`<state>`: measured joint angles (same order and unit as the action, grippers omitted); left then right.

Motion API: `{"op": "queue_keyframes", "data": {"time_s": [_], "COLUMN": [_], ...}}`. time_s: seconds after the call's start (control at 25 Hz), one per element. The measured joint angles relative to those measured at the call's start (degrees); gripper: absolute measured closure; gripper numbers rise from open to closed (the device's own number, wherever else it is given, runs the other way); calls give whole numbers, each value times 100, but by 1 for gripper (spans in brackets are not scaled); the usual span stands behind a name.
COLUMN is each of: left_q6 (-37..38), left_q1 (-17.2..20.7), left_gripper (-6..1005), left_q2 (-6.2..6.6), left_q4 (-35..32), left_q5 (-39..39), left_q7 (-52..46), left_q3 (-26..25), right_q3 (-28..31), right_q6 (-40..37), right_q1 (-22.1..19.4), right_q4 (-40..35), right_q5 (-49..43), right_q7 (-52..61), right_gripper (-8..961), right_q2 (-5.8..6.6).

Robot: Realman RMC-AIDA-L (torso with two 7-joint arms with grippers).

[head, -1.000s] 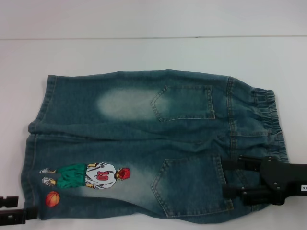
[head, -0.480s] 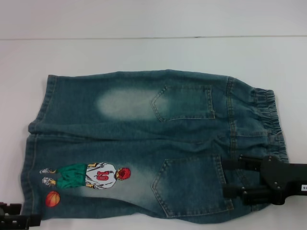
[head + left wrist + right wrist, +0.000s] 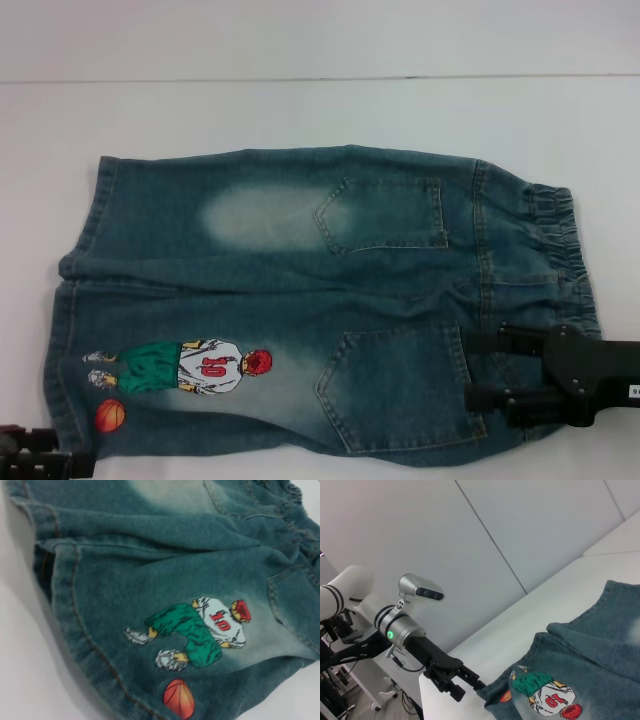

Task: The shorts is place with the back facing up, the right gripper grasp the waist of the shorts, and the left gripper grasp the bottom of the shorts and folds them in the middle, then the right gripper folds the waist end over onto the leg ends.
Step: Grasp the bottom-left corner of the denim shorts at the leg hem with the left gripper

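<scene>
Head view shows the white table (image 3: 300, 110) with the shorts (image 3: 300, 290) spread flat across it, back side up, both patch pockets showing. The waist (image 3: 560, 250) lies to the right, the leg ends (image 3: 75, 300) to the left, and the basketball-player print (image 3: 190, 367) sits on the nearer leg with a small ball below it. The right gripper (image 3: 478, 370) hovers over the near waist corner beside the nearer pocket, its two fingers spread apart above the denim. The left gripper (image 3: 85, 460) reaches in at the near corner of the hem, its tips right at the cloth edge; its fingers are spread, not pinching the hem.
</scene>
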<state>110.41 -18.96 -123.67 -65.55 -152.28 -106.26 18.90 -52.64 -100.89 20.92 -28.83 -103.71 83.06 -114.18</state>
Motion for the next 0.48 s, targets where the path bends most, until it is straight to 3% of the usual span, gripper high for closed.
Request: {"op": "queue_keyframes", "data": {"time_s": [0.48], "left_q6": [97], "left_q1": [-61], "left_gripper": [66], "left_q2": [3], "left_q4": [44], "left_q5": [81], "left_q7": [-28], "left_q3": [54], "right_q3": [0], "right_q6": [44], "right_q1": [-23], "right_q4": [0], "right_q5": [0], "right_q7": [0], "right_gripper": [10], "right_q2": [-8]}}
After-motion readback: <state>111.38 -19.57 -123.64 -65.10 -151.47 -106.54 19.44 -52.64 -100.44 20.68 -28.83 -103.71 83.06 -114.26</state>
